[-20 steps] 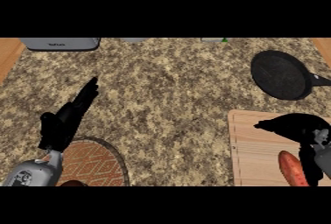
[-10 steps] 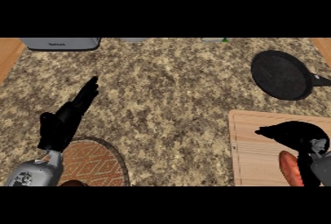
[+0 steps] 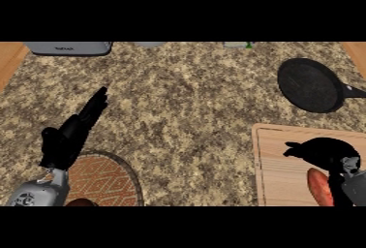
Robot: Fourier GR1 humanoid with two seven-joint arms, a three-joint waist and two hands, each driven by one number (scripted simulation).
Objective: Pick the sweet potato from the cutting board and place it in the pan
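Wooden cutting board point(image 3: 279, 164) holds a sweet potato point(image 3: 320, 186), the right hand point(image 3: 327, 152) hunched over its far end; whether it grips, I cannot tell. The left hand point(image 3: 68, 143) rests open.

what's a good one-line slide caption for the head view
Right hand over the sweet potato on the cutting board, pan beyond, left hand open at lower left.

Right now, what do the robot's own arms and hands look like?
Both are black. The left robot hand has long slim fingers; the right robot hand looks like a rounded black mass. Each joins a grey forearm: the left forearm is rounded with a circular marking, the right forearm barely shows at the edge.
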